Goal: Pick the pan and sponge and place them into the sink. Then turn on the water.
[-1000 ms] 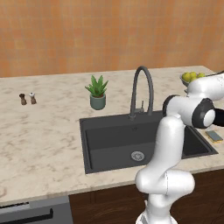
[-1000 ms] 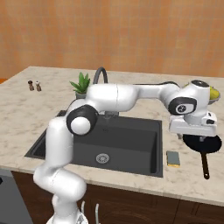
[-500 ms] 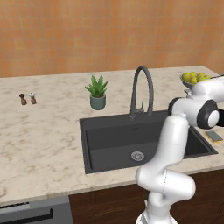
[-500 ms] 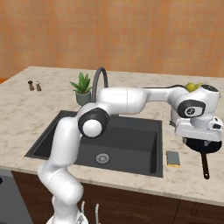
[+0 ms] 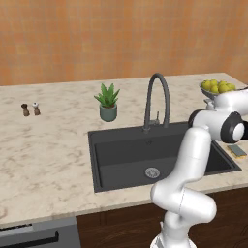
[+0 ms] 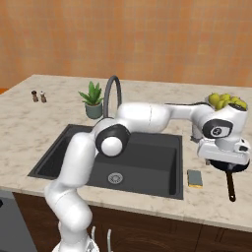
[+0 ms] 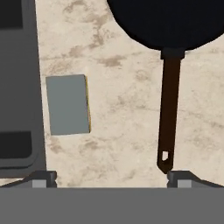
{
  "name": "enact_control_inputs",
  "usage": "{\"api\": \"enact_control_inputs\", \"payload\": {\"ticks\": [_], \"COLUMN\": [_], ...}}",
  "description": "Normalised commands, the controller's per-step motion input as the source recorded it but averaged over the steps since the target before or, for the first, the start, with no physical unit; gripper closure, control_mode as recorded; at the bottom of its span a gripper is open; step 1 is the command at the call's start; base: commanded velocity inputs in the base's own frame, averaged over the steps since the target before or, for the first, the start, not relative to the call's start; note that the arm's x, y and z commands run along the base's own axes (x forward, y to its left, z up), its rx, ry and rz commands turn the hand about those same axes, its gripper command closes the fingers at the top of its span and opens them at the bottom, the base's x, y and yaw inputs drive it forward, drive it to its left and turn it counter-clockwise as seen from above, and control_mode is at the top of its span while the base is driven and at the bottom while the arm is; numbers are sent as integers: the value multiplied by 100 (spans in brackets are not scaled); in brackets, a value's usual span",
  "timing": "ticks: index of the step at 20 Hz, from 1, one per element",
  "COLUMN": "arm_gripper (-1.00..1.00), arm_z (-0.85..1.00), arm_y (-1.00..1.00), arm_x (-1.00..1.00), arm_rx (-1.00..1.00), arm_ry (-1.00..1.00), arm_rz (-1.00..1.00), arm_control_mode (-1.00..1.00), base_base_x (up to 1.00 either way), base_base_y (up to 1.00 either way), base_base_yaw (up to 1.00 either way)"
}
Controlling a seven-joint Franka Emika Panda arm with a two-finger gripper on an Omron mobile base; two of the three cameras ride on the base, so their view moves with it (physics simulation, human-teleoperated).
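No legible brand, label or writing on any item. Pan (image 7: 166, 17): round, matte black, long slim handle with hanging hole, lying on the mottled beige stone counter (image 7: 122, 87) right of the sink (image 6: 147, 162). Sponge (image 7: 68, 105): flat rectangle, grey-green top, yellow edge, between pan handle and basin rim. Sink: dark grey rectangular basin, arched faucet (image 6: 112, 93). Gripper (image 7: 111, 177): fingers spread wide above the counter, holding nothing.
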Motion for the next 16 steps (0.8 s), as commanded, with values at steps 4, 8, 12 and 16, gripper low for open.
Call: {"api": "enact_control_inputs", "payload": {"ticks": [4,8,12,16], "arm_gripper": [-100,-100,-100,-100], "arm_z": [-38,-54,-43,-19], "arm_y": [-2,-11,-37,-57], "arm_x": [19,28,30,14], "arm_rx": [0,-1,0,0], "arm_ry": [1,0,0,3], "arm_rz": [-1,-4,-2,0], "arm_control_mode": [-100,-100,-100,-100], "base_base_x": [0,0,0,0], "base_base_y": [0,0,0,0], "base_base_yaw": [0,0,0,0]}}
